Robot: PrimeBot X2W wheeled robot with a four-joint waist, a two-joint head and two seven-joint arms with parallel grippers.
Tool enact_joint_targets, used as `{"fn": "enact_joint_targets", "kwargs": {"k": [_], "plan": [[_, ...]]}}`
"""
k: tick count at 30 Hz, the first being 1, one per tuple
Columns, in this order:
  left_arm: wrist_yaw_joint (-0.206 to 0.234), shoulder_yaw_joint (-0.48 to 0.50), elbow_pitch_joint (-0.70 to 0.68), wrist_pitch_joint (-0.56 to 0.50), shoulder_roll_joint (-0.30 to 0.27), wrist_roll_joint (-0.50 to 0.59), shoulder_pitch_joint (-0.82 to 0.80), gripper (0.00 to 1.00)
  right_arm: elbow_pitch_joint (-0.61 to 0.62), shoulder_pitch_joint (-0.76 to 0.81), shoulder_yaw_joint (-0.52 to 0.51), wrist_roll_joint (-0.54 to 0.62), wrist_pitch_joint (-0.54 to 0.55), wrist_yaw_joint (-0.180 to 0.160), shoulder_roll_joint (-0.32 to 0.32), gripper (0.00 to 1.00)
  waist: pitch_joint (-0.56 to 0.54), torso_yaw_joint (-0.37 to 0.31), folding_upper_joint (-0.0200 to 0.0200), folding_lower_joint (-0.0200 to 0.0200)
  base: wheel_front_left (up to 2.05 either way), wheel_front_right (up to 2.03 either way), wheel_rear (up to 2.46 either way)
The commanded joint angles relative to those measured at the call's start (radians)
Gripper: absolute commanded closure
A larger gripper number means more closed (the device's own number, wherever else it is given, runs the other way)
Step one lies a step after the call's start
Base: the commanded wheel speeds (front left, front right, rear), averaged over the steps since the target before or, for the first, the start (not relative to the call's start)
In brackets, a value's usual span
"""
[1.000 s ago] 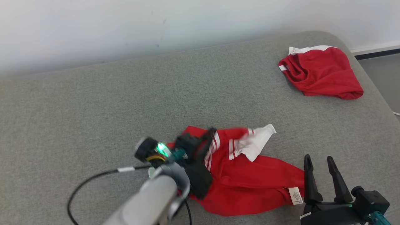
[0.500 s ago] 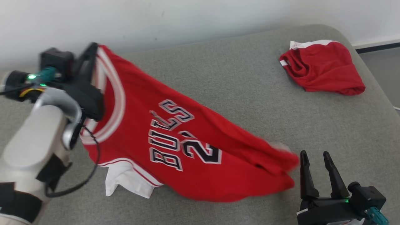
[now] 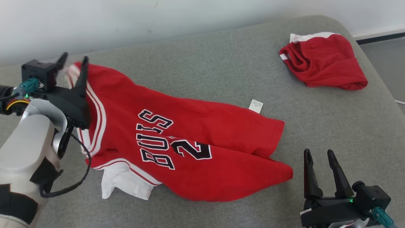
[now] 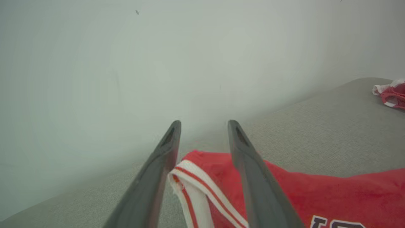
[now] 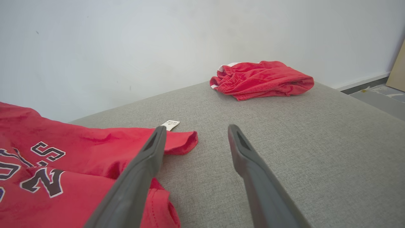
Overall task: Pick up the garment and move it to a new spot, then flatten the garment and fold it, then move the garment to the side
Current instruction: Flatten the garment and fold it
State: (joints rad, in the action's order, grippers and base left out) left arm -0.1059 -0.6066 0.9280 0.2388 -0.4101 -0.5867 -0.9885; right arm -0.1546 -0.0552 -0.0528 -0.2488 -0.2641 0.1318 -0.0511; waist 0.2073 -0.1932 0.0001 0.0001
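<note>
While the jersey (image 3: 202,126) lies spread, bare cushion (image 3: 332,126) borders its right edge.

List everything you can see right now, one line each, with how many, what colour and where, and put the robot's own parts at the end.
red jersey: one, red with white trim and black lettering, spread across the cushion's middle and left
bundled garment: one, red with white, far right corner of the cushion
label: one, white, at the jersey's far edge
cushion: one, grey, under everything
wall: one, white, behind the cushion
cable: one, black, looping off the left arm
left gripper: one, dark, open at the jersey's collar
right gripper: one, dark, open, lower right
</note>
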Motion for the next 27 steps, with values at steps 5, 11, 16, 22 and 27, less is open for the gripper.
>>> {"fn": "enact_joint_targets", "kwargs": {"k": [5,11,16,22,27], "plan": [[-0.003,0.015,-0.01,0.025,0.003,0.016,0.002,0.0,-0.004,0.021,-0.004,0.013,0.0,-0.003,0.002,0.0,-0.047,0.048,-0.0001,-0.0001,0.0,0.0,0.0],[0.037,0.1,-0.16,0.026,0.002,0.015,0.102,0.0,-0.003,0.041,-0.008,0.008,0.0,-0.003,0.002,0.0,-0.075,0.09,-0.0001,-0.0001,0.0,0.0,0.0],[0.086,0.164,-0.328,0.026,0.038,0.023,0.257,0.0,0.0,0.057,-0.013,0.011,0.0,-0.003,0.002,0.0,-0.081,0.129,-0.0001,-0.0001,0.0,0.0,0.0],[0.135,0.192,-0.461,0.027,0.099,0.05,0.441,0.0,0.003,0.052,-0.013,0.019,0.0,-0.003,0.002,0.0,-0.078,0.161,-0.0001,-0.0001,0.0,0.0,0.0],[0.143,0.199,-0.484,0.027,0.133,0.061,0.532,0.0,0.003,0.05,-0.013,0.024,0.0,-0.003,0.002,0.0,-0.078,0.172,-0.0001,-0.0001,0.0,0.0,0.0]]}}
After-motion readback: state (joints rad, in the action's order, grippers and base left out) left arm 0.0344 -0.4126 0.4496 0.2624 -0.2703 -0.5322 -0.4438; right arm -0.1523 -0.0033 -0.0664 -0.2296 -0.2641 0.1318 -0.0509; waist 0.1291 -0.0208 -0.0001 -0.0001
